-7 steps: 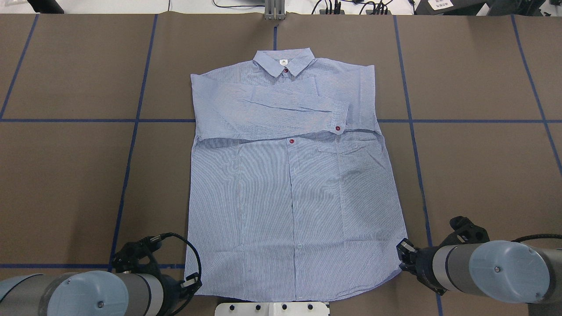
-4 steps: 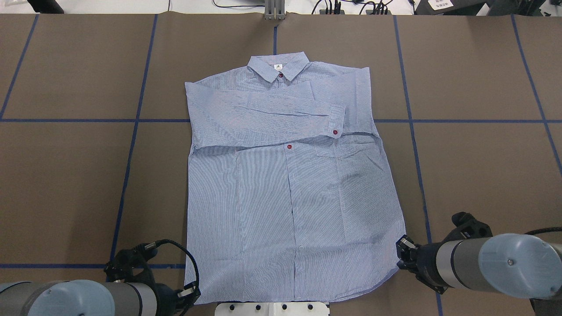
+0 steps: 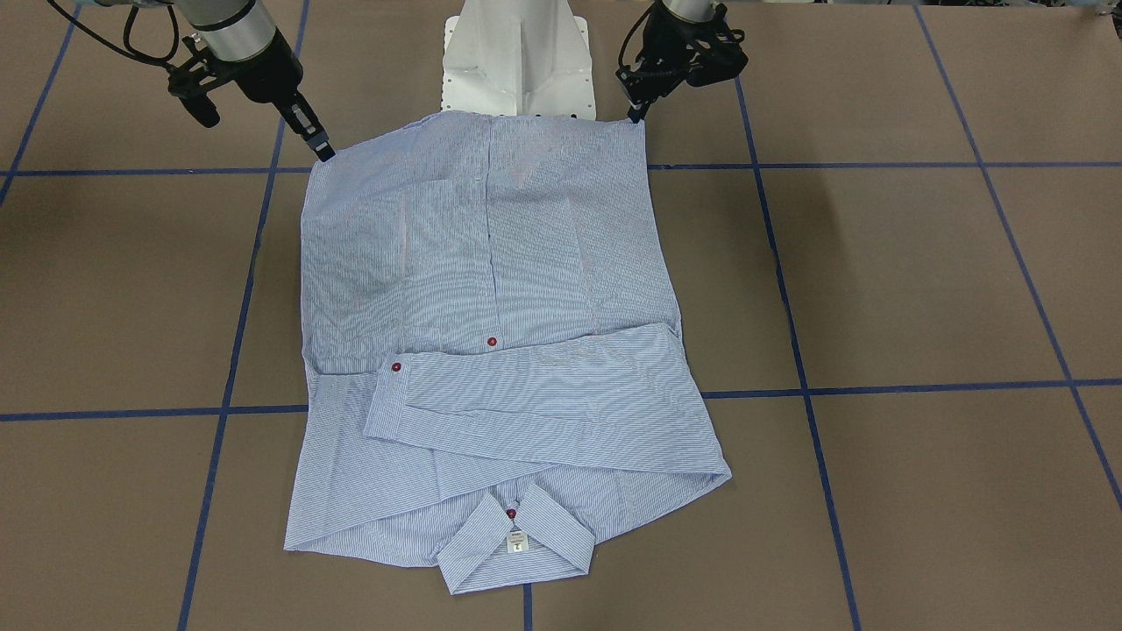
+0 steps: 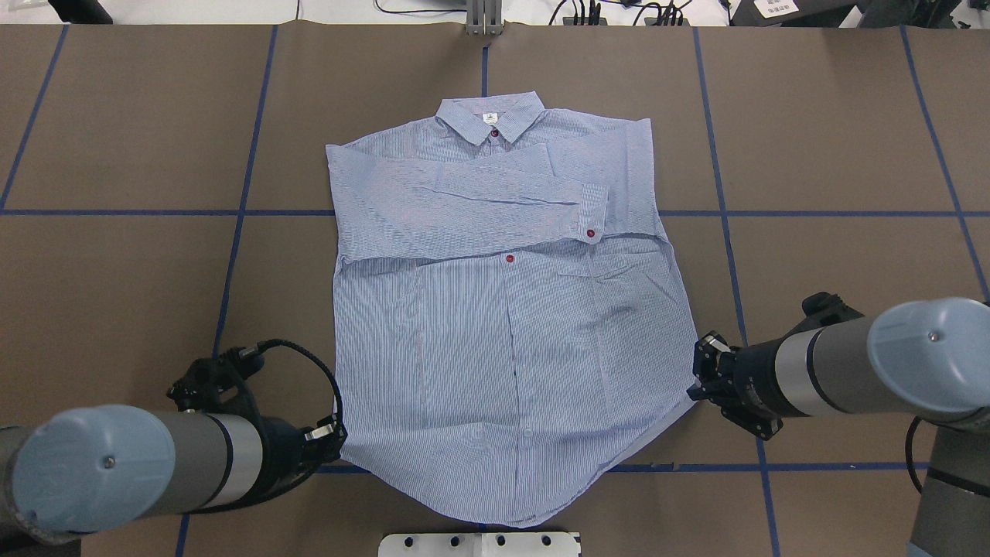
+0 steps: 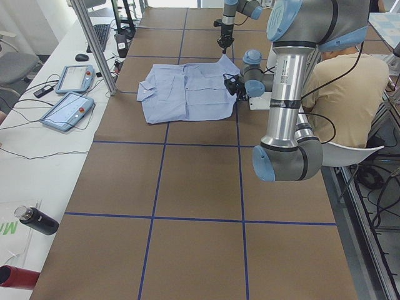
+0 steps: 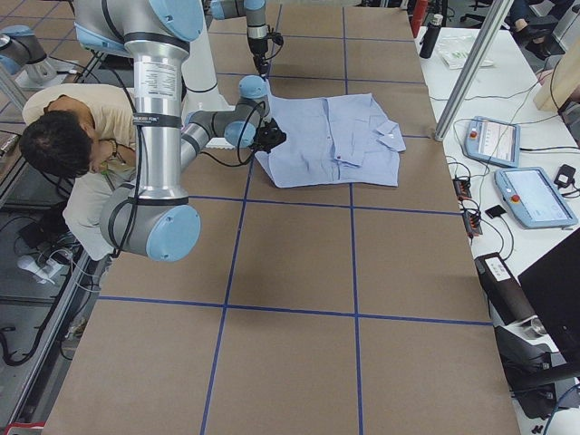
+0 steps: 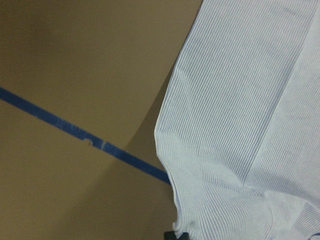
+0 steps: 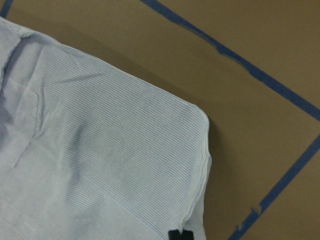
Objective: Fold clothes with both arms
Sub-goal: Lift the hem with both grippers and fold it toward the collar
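Clamped with left gripper (image 4: 331,439) and right gripper (image 4: 698,377) on hem corners of shirt (image 4: 503,333), spread ahead between both; done with folding sleeves (image 4: 464,205) across chest; probably left to carry hem forward to collar (image 4: 489,120).

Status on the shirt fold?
Left gripper, right gripper: each shut on a hem corner. Striped shirt: sleeve folded across chest, hem corners raised. Path clear.

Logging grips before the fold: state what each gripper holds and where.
The shirt: left gripper pinches one bottom hem corner, right gripper the other.
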Robot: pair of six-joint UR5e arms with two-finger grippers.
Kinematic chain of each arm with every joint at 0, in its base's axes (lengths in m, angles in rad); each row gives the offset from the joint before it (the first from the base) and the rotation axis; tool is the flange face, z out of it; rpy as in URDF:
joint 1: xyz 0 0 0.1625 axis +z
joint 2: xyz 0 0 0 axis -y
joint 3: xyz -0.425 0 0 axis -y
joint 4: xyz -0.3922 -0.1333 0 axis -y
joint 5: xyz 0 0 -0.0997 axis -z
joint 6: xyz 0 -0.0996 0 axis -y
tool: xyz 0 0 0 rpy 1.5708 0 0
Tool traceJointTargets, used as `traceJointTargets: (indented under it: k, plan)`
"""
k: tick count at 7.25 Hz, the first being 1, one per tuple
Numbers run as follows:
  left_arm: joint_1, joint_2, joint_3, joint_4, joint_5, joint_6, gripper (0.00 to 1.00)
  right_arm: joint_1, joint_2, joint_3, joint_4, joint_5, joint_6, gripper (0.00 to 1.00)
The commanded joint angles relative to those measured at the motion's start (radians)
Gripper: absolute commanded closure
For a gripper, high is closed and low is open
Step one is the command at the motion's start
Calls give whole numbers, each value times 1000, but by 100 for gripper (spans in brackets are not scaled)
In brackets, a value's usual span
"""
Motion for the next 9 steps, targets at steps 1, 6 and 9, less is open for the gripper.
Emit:
traceJointTargets:
  k: [1,6,9]
  plan:
    - [-123,-8,9,1,-75,107,100,108,27,-22,-3,60,-44,100]
    - [-400,-117,162,4,-174,331,100,362,356,-227,-279,170,-295,100]
    - [-542,-276,367,-10,-215,429,100,428,490,-416,-314,166,-435,100]
